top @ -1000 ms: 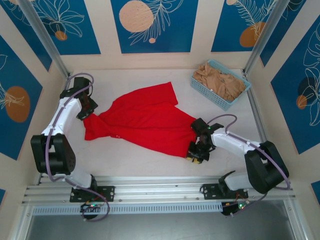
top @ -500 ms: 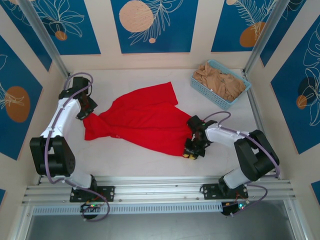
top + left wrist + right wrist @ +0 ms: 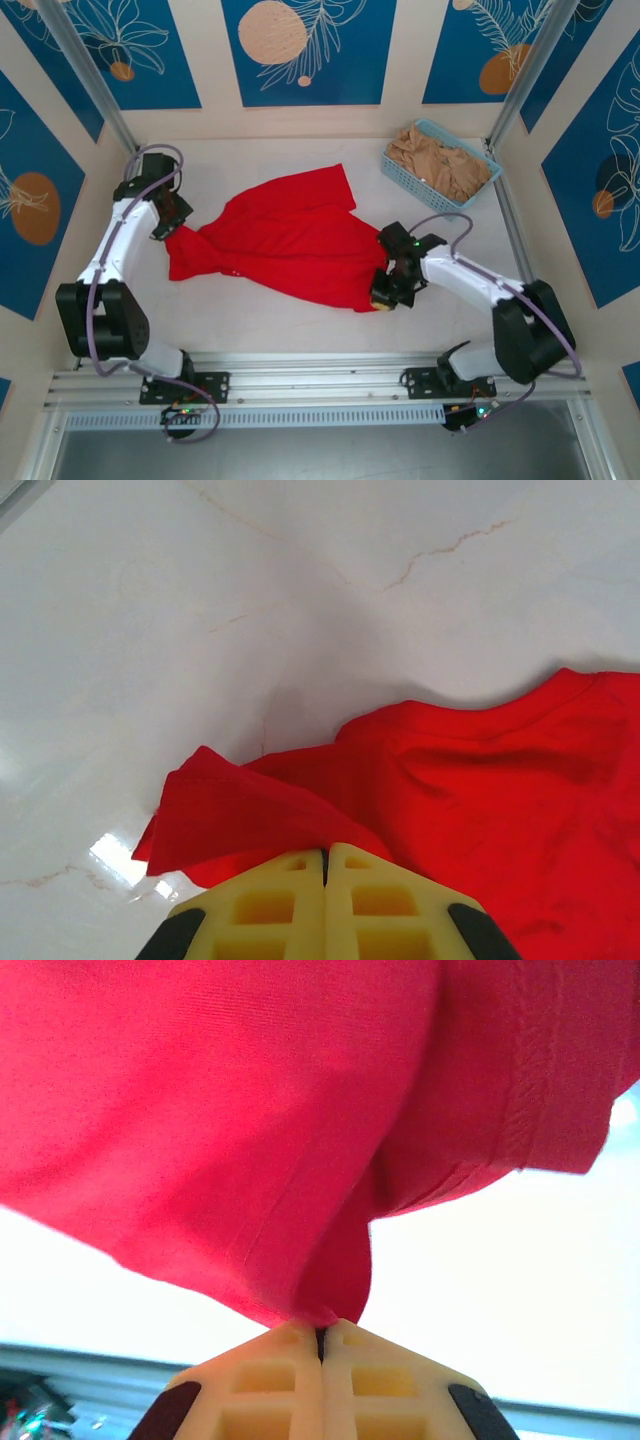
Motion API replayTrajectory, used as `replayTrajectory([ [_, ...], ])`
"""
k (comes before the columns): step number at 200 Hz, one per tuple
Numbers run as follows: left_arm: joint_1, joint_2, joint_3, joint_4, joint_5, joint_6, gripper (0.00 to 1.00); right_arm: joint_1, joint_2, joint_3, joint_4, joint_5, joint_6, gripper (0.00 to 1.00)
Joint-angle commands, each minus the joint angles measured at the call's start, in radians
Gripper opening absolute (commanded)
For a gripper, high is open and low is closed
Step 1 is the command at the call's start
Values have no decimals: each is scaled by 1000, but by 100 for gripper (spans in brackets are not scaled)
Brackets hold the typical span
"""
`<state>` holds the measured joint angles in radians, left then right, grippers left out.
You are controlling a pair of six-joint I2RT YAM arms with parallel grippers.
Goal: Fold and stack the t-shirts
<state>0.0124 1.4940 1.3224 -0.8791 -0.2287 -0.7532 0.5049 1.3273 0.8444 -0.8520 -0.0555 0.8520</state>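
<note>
Bright red t-shirt (image 3: 290, 240) — rumpled, creased, wide across the white table (image 3: 260, 322)

The red t-shirt (image 3: 480, 810) ran past the right edge of the left wrist view and the top of the right wrist view, its pinched cloth hidden inside the closed left gripper (image 3: 326, 865) and right gripper (image 3: 321, 1338) — and the tan t-shirts (image 3: 440, 162) in the basket (image 3: 420, 190) were too small and crumpled to count.
</note>
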Motion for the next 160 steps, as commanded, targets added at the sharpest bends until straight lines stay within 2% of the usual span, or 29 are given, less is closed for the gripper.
replayTrajectory([
  [1, -11, -56, 14, -37, 16, -20, 0, -2, -97, 104, -123, 19, -24, 0],
  [40, -11, -99, 115, -22, 54, -55, 0, -106, -100, 339, -103, -15, -99, 0],
  [70, -11, -129, 271, -15, 32, -55, 0, -207, -35, 574, -25, -66, -148, 0],
  [114, -10, -222, 442, 10, -35, -38, 0, -269, 30, 895, 59, -107, -180, 0],
  [135, -9, -315, 454, 69, -80, -31, 0, -276, -3, 981, 103, -111, -195, 0],
  [160, -9, -423, 449, 159, -112, -29, 0, -308, -82, 1003, 159, -145, -176, 0],
])
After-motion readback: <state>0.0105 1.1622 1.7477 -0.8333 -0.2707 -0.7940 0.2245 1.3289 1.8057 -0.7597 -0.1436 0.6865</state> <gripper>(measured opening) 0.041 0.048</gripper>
